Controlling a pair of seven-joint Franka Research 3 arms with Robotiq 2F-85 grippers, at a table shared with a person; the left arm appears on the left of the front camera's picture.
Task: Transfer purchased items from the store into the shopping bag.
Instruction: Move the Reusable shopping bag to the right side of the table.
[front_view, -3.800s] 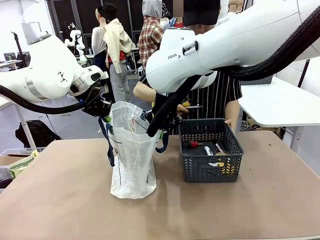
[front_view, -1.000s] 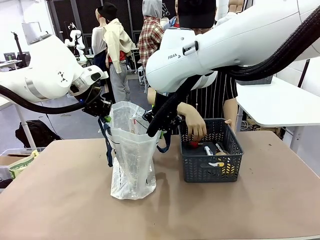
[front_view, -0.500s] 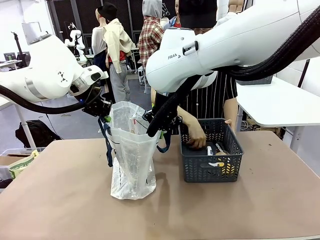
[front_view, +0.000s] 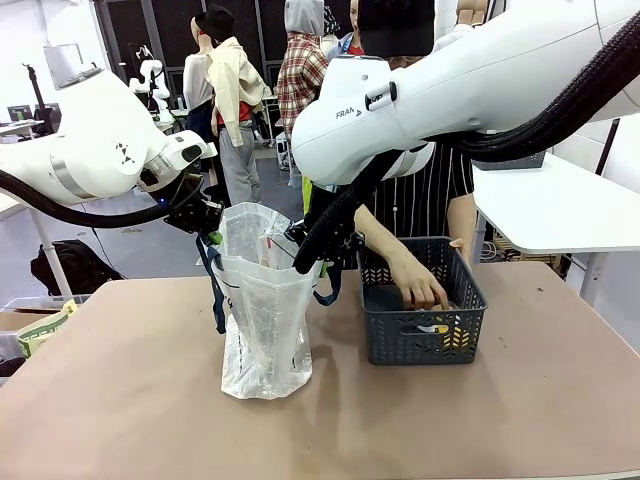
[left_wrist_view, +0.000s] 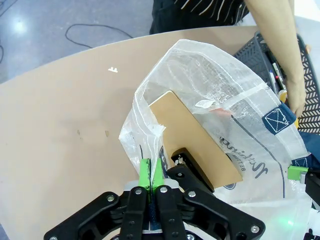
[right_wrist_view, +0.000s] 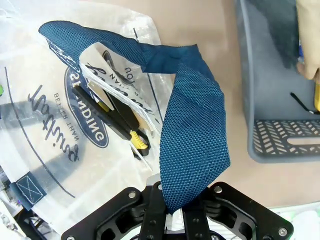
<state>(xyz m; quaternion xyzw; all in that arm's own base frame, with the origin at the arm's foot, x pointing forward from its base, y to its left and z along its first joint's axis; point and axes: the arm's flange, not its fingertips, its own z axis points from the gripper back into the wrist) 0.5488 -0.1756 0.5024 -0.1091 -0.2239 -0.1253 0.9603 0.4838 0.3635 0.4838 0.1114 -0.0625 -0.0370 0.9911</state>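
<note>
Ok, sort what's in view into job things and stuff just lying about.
Job: shopping bag, pinched at its rim by left pincer and right pincer; basket; yellow item inside it; person's hand reaching in.
Lying about: black bag on the floor; printed packet at far left; white side table.

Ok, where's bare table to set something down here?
Bare table lies left of the shopping bag, along the near edge before bag and basket, and right of the basket. Crowded: the gap between bag and basket, where the right gripper holds the bag, and the basket, with the person's hand in it.
</note>
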